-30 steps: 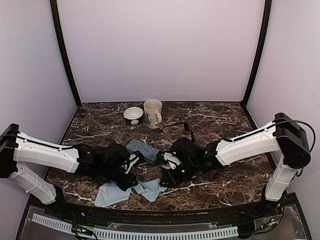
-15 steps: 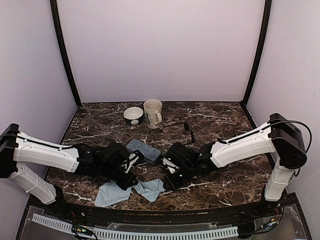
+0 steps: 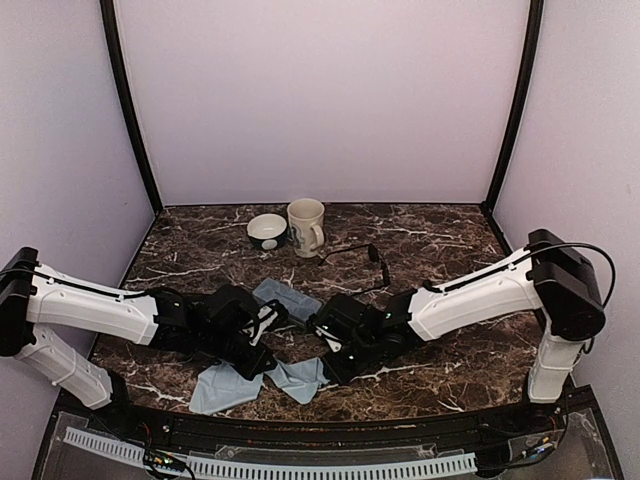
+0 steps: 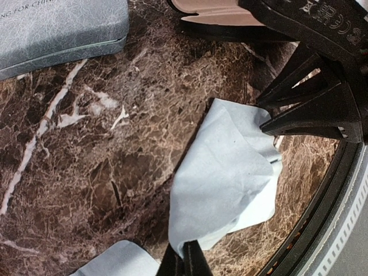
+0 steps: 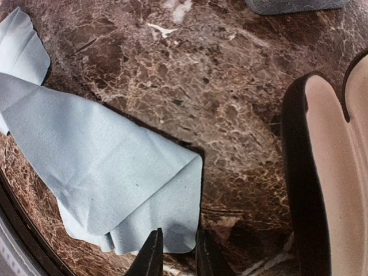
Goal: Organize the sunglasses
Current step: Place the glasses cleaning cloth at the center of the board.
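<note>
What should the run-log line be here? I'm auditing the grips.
left gripper: shut on blue cloth corner | right gripper: slightly open, astride same cloth's edge | wire-framed sunglasses: untouched, farther back

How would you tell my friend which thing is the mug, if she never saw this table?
Look at the dark marbled table and go to its far edge, near the pale back wall. Two things stand close together there, and the mug is the one on the right. It is tall and cream with a handle, while the bowl beside it is low and dark outside.
</note>
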Motion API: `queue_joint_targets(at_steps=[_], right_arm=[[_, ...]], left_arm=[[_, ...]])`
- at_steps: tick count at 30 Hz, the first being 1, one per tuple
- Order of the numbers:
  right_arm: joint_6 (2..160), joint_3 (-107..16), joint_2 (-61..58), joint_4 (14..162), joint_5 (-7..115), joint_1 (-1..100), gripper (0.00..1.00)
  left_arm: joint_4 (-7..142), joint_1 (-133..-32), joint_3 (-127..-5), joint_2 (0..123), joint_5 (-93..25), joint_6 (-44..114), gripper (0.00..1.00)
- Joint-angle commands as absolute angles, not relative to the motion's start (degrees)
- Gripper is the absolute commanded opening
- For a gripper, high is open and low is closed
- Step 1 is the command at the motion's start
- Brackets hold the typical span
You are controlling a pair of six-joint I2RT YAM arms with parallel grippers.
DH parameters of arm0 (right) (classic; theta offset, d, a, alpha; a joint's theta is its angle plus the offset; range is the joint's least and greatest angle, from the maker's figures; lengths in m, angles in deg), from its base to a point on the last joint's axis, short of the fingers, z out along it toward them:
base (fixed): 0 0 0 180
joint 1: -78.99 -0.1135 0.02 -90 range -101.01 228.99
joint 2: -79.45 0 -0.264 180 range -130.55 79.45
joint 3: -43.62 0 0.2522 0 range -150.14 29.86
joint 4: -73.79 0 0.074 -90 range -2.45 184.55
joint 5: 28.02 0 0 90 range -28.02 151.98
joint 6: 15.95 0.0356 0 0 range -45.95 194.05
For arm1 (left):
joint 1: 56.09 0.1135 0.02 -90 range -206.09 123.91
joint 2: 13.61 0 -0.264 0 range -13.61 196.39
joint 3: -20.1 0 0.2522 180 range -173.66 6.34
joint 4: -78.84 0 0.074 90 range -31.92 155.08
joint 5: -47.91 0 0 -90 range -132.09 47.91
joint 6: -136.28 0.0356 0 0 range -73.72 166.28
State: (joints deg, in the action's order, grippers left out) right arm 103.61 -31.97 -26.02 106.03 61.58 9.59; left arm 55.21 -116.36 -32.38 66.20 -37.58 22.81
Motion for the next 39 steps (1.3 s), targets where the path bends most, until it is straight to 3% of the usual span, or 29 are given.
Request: queue_joint_targets(at_steps=[1,17,34,39], right_arm=[[104.04,-32.82,-27.42,109.02,64.01,7.96,0.19],[105.94,-31.04,-25.48,105.57,64.59,7.10,0.00],[107.64,-26.08,-17.99,103.35,63.20,11.41,0.00],[108.23,-25.73,-18.30,100.84,61.20,11.01,0.17]], left_arm=[[55.75,-116.11,-31.50,65.41,-37.61,22.20,0.00],[56.37,-116.12,-30.93,65.58,-38.04,22.00,0.00],[55.95,-112.15,-34.58,69.64,-38.16,26.52,0.01],[55.82,-111.34,-35.14,69.18,-39.31,26.53,0.03]])
